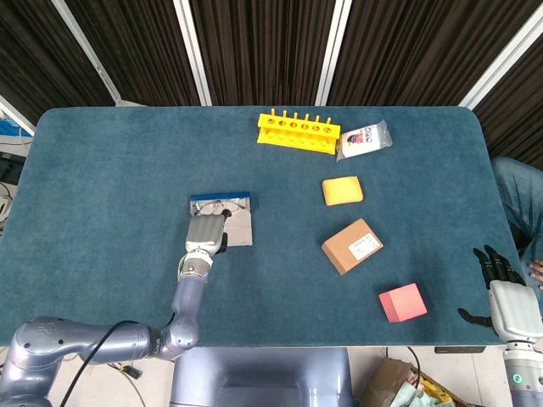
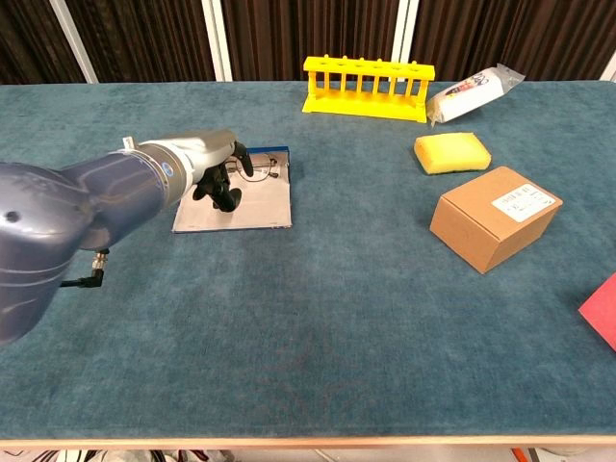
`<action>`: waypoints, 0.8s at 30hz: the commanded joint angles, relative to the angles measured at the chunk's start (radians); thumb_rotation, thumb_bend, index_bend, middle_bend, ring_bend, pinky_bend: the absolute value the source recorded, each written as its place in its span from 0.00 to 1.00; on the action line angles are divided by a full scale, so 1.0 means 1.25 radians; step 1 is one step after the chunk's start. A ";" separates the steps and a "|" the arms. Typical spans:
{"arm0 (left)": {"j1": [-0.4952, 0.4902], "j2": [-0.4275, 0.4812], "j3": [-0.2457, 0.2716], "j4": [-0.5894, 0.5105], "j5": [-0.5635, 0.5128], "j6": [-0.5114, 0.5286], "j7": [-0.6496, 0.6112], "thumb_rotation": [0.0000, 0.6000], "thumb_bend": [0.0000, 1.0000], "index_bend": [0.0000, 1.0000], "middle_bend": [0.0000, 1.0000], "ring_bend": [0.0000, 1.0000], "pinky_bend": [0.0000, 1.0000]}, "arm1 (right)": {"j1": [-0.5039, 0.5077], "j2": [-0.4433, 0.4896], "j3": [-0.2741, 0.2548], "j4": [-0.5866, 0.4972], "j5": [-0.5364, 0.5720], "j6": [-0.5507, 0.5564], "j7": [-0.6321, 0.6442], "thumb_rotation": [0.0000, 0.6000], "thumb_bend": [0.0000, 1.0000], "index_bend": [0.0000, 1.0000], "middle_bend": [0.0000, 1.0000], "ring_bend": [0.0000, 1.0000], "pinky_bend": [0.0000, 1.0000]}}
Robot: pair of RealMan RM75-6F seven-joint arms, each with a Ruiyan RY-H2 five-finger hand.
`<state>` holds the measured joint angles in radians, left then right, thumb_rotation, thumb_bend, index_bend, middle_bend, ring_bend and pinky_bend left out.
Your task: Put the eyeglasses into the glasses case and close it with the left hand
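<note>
The glasses case (image 1: 239, 227) (image 2: 260, 207) lies open and flat left of the table's middle, grey inside with a blue far edge. The thin-framed eyeglasses (image 1: 232, 204) (image 2: 267, 169) rest on its far part, partly hidden by my left hand (image 1: 206, 233) (image 2: 207, 162). That hand hovers over the case's left half, its dark fingers (image 2: 227, 190) spread above the glasses and lining, and I see nothing gripped. My right hand (image 1: 507, 292) hangs off the table's near right corner, fingers apart and empty.
A yellow rack (image 1: 298, 131) (image 2: 366, 87) and a white packet (image 1: 365, 140) (image 2: 476, 91) stand at the back. A yellow sponge (image 1: 342, 190) (image 2: 452, 152), a cardboard box (image 1: 352, 245) (image 2: 494, 217) and a red block (image 1: 402, 302) (image 2: 604, 308) occupy the right side.
</note>
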<state>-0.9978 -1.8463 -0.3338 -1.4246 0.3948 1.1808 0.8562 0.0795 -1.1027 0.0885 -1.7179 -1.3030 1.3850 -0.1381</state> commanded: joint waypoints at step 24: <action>0.087 0.039 0.133 -0.043 0.220 0.043 -0.066 1.00 0.19 0.13 0.14 0.04 0.12 | 0.001 0.006 -0.002 -0.004 -0.001 -0.007 0.016 1.00 0.18 0.07 0.02 0.10 0.23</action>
<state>-0.8967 -1.7839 -0.1808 -1.4980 0.6526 1.2392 0.7836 0.0802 -1.0951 0.0861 -1.7232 -1.3042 1.3765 -0.1179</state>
